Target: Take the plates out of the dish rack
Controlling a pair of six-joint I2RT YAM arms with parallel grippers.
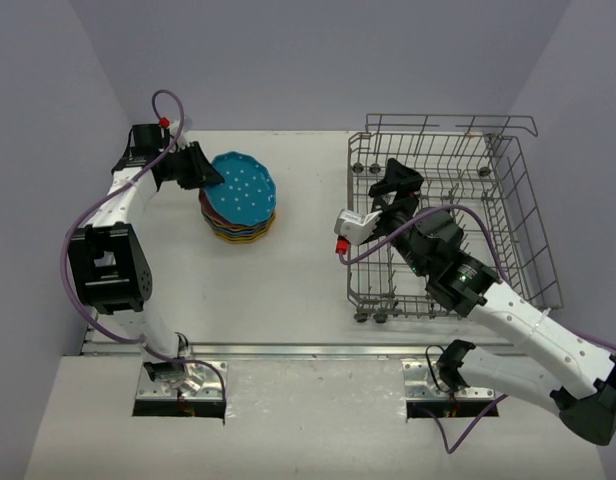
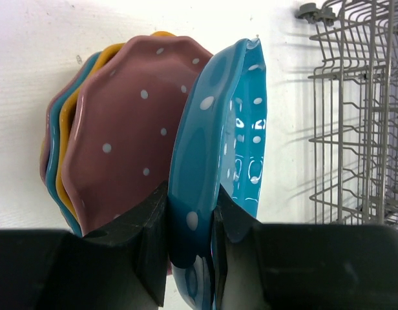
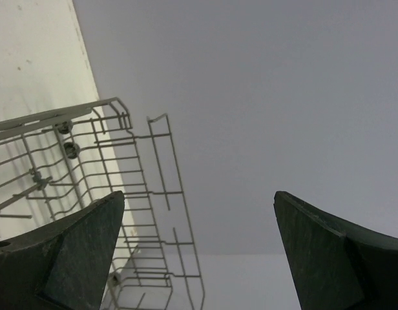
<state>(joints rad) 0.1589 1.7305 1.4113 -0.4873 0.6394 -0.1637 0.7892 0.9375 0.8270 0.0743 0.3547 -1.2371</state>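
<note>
**White counter, a wire rack and a stack of plates**

The counter (image 1: 308, 280) is a pale, matte white surface, closed in by grey walls on the left, far and right sides. The dish rack (image 1: 533, 225), a grey wire basket, stands on the right half on small rollers, its far side close to the back edge. Left of the rack and well apart from it, a stack of plates (image 1: 238, 232) lies flat on the surface. Pink, yellow and teal rims show in the stack, and a blue plate (image 1: 243, 188) sits uppermost, tilted up off the pink one. In front of the rack, a metal strip (image 1: 318, 350) runs along the near edge.
</note>
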